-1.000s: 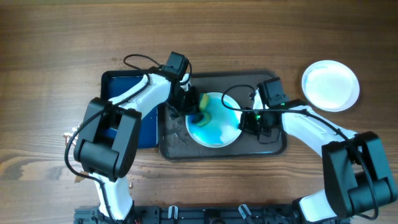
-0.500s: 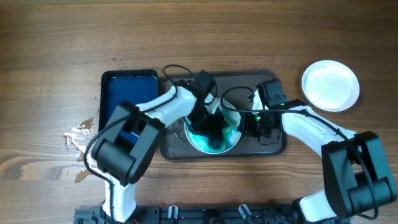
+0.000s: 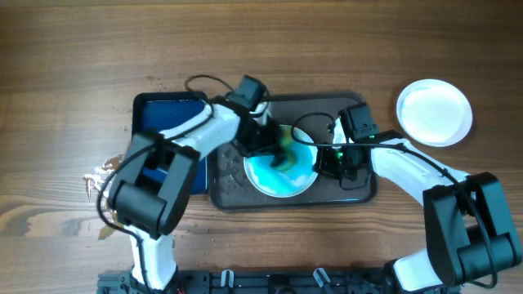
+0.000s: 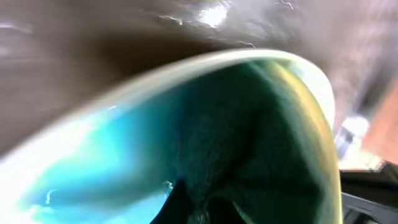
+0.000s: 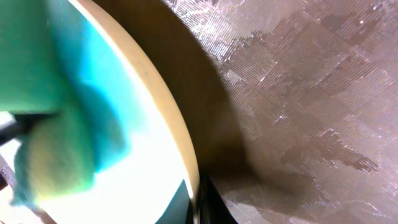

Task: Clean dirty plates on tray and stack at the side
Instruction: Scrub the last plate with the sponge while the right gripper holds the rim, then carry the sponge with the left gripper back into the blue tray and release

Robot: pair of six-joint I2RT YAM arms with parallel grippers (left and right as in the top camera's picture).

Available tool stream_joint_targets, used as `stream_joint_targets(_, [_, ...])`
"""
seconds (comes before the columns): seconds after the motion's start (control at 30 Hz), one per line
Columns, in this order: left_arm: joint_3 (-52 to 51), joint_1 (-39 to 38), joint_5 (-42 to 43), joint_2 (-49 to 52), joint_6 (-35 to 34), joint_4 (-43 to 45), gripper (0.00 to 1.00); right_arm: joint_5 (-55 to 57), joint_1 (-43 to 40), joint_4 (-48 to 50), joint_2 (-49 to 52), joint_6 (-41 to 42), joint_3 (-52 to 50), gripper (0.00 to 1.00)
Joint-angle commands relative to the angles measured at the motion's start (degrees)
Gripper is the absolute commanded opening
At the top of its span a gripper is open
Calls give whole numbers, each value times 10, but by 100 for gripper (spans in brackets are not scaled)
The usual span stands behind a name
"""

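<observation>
Plate [image 3: 274, 175] lies mid tray [image 3: 229, 192], with bare floor left and right. Right gripper [image 3: 324, 161] pinches its right edge. Left gripper [image 3: 270, 147], arm bent across the tray's left end, presses a clamped sponge [image 3: 287, 150] on it.

**Even light above, smeared close-ups**

From overhead the light was bright and even, and only soft shadows fell on the tray [image 3: 230, 186]. The clean plate [image 3: 434, 112] to the tray's right was nearly blown out. The left wrist view was streaked with motion blur. In the right wrist view the tray's ribbed floor glinted, and the dirty plate [image 5: 146, 165], soft with blur, cast a dark shadow onto it.
</observation>
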Motion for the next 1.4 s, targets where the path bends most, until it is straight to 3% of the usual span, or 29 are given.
stream_joint_targets(0.0, [-22, 49, -283, 30, -9, -81, 4, 40, 0, -8, 19, 2, -20, 4])
stream_joint_targets(0.13, [-22, 48, -294, 30, 15, -126, 4, 40, 0, -7, 19, 2, -20, 4])
stream_joint_targets(0.23, [-22, 19, -148, 30, 125, -131, 4, 40, 0, -7, 19, 2, -20, 4])
stream_joint_targets(0.3, [-22, -20, -3, 30, 200, -126, 4, 40, 0, -7, 19, 2, -20, 4])
stream_joint_targets(0.43, [-22, -76, 132, 30, 199, -54, 4, 39, 0, -8, 19, 3, -20, 4])
stream_joint_targets(0.6, [-22, -78, 136, 30, 122, 29, 4, 39, 0, -12, 19, 3, -20, 4])
stream_joint_targets(0.8, [-22, 12, 135, 30, -17, 162, 4, 35, 0, -17, 19, 5, -20, 4])
stream_joint_targets(0.87, [-22, 46, 116, 30, -24, 145, 4, 35, 0, -16, 19, 5, -20, 4])
stream_joint_targets(1.03, [-22, 90, -20, 28, 9, 0, 4, 35, 0, -10, 19, 4, -20, 4])
stream_joint_targets(1.23, [-22, 64, -23, -31, 42, -37, 4, 33, 0, -1, 19, 7, -20, 4])
stream_joint_targets(1.37, [-22, 57, -24, -105, 28, -48, 4, 37, 0, 3, 19, -1, -11, 4])
